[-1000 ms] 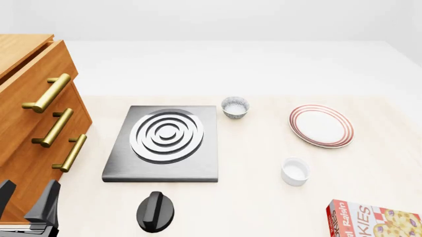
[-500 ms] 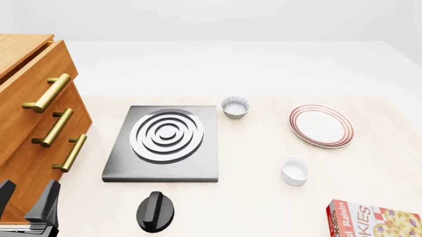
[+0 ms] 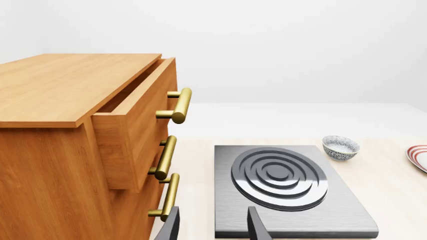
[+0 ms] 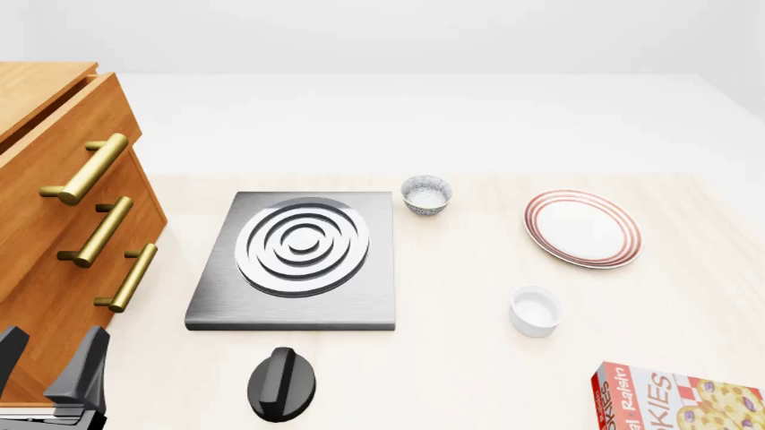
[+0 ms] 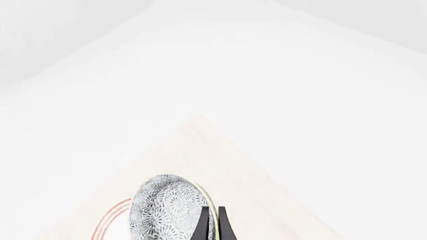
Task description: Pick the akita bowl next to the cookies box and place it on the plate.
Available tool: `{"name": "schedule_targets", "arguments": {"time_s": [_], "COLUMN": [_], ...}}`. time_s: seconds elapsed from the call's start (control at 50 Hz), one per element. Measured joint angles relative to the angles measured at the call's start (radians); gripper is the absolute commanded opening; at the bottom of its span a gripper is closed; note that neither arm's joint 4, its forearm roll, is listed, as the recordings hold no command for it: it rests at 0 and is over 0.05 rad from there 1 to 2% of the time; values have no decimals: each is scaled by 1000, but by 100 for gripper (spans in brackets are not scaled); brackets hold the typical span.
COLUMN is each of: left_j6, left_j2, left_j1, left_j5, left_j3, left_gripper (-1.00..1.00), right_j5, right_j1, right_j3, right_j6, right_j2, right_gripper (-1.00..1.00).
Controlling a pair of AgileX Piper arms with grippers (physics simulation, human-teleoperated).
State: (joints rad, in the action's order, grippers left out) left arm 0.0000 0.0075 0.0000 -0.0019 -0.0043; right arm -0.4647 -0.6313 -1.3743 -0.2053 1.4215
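Observation:
In the right wrist view the akita bowl [image 5: 167,207], grey-and-white patterned outside, hangs tilted on its side, and my right gripper [image 5: 212,227] is shut on its rim. Below it shows a red-ringed arc of the plate [image 5: 115,216]. The front view shows neither the right gripper nor the held bowl. There the plate [image 4: 582,227] lies empty at the right, and the cookies box [image 4: 675,400] sits at the near right corner. My left gripper [image 4: 48,367] is open at the near left by the drawers, holding nothing; its fingers [image 3: 257,225] frame the stove's near left corner.
A look-alike patterned bowl [image 4: 427,194] stands beside the stove plate's [image 4: 299,260] far right corner. A plain white cup [image 4: 535,310] sits between plate and box. A black knob [image 4: 285,383] lies near the front. The wooden drawer cabinet [image 4: 66,206] fills the left side, top drawer ajar.

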Motion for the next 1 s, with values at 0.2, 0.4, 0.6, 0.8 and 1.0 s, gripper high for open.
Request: {"name": "schedule_targets", "arguments": {"time_s": [0.2,0.4,0.6,0.8,1.0], "left_j6": [0,0,0,0,0], "left_j2": [0,0,0,0,0], "left_j1": [0,0,0,0,0], "left_j5": [0,0,0,0,0], "left_j3": [0,0,0,0,0], "left_gripper": [100,100,100,100,100], "right_j5": [-61,-16,94,229,328], "right_j1": [111,225,341,429,470], "right_j3": [-30,28,141,199,166], "right_j6": [-51,-97,-164,-200,-209], "right_j2": [-88,-92,-63,78,304], "right_gripper": [-100,-100,-100,-100,-100]}}
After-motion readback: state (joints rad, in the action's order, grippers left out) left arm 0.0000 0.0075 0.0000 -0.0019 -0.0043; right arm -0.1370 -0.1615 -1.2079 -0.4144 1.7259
